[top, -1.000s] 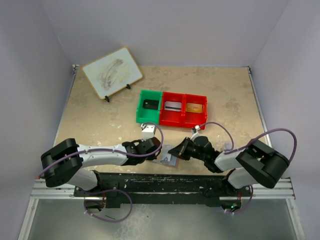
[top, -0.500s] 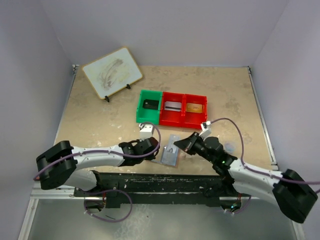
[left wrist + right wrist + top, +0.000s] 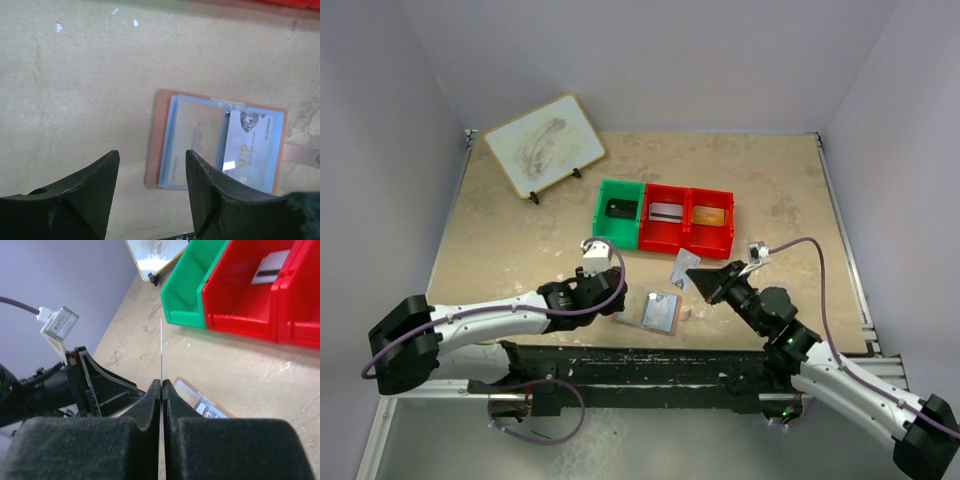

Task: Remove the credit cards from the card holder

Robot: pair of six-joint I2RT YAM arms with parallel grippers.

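The card holder [image 3: 660, 313] lies open on the table near the front edge, tan-pink with pale blue panels. In the left wrist view the card holder [image 3: 161, 145] holds a tan card [image 3: 197, 135] on its left panel and a white VIP card [image 3: 255, 147] on its right. My left gripper [image 3: 618, 303] stands open just left of the holder, touching nothing; in its own view the gripper [image 3: 151, 156] has the holder's left edge between its fingers. My right gripper [image 3: 706, 282] is shut on a credit card [image 3: 685, 269], held in the air right of the holder. Seen from that wrist, the gripper [image 3: 161, 383] pinches the card [image 3: 161, 347] edge-on.
A green bin [image 3: 618, 225] with a black object and a two-part red bin [image 3: 685, 238] with a card in each part stand behind the holder. A pale board [image 3: 544, 144] leans on a stand at the back left.
My left gripper let go of the holder, opened and drew back to the left. My right gripper pulled a card out of the holder and carried it up and to the right.
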